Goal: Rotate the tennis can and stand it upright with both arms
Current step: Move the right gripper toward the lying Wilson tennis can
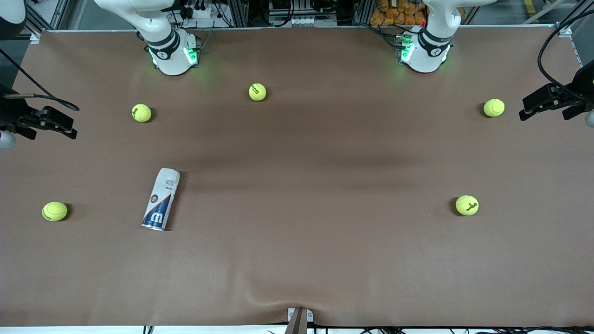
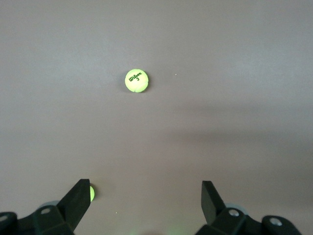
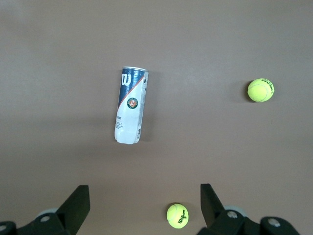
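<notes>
While hands wait, tennis can [image 1: 160,199] lies flat

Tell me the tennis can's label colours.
White and navy with a big white "W" on the tennis can; right wrist view.

tennis can [image 1: 160,198]: smooth glossy printed label, looks like plastic, silvery metallic rim at the navy end. tennis balls [image 1: 141,112]: fuzzy felt, matt yellow-green. table cover [image 1: 325,241]: matt brown sheet, cloth- or paper-like, slight ripples near the front edge. right gripper [image 3: 142,208] and left gripper [image 2: 145,205]: matt black fingers, plastic look. arm shells [image 1: 169,51]: smooth glossy white.
</notes>
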Tool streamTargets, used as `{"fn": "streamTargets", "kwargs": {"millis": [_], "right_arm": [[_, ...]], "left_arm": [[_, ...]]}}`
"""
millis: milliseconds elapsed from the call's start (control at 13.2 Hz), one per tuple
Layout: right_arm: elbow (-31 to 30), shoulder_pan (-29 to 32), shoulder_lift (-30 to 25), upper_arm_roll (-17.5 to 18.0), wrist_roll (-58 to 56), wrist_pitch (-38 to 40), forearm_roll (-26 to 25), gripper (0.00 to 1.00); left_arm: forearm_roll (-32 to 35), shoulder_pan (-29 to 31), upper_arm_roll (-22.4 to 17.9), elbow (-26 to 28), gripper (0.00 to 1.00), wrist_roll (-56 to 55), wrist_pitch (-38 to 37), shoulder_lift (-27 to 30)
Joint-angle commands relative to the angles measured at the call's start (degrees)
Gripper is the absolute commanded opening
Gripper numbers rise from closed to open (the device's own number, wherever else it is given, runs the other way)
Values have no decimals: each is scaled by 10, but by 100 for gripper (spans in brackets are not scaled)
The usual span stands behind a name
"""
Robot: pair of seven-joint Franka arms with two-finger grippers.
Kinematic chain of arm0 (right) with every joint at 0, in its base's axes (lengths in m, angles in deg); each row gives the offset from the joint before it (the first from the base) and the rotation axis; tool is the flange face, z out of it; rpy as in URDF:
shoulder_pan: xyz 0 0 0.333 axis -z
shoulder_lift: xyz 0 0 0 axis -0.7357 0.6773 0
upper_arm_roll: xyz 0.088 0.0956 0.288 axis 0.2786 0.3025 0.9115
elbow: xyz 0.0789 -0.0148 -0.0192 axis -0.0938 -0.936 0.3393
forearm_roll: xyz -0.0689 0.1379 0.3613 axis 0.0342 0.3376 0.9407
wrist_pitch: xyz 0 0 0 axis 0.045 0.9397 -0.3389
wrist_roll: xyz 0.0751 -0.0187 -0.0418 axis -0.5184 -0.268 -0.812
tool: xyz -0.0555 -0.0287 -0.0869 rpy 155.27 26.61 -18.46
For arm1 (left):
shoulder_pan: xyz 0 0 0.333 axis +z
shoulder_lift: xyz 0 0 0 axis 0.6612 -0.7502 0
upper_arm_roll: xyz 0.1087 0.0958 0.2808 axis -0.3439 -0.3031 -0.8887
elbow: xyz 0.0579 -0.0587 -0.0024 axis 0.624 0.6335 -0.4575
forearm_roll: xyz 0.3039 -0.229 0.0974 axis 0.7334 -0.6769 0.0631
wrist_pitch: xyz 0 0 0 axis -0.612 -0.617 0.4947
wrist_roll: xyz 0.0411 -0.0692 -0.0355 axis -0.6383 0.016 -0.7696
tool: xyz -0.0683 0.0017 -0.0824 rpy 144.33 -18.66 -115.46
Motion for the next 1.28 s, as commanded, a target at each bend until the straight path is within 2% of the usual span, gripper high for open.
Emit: {"fn": "streamTargets", "kwargs": {"millis": [0, 1208], "right_arm": [[-23, 3, -22, 2, 10, -5, -9, 100], [-21, -1, -16, 2, 10, -11, -9, 100]], "left_arm": [[-3, 4, 3, 3, 100, 5, -10, 5], [-8, 4, 4, 10, 100, 8, -29, 5]]}}
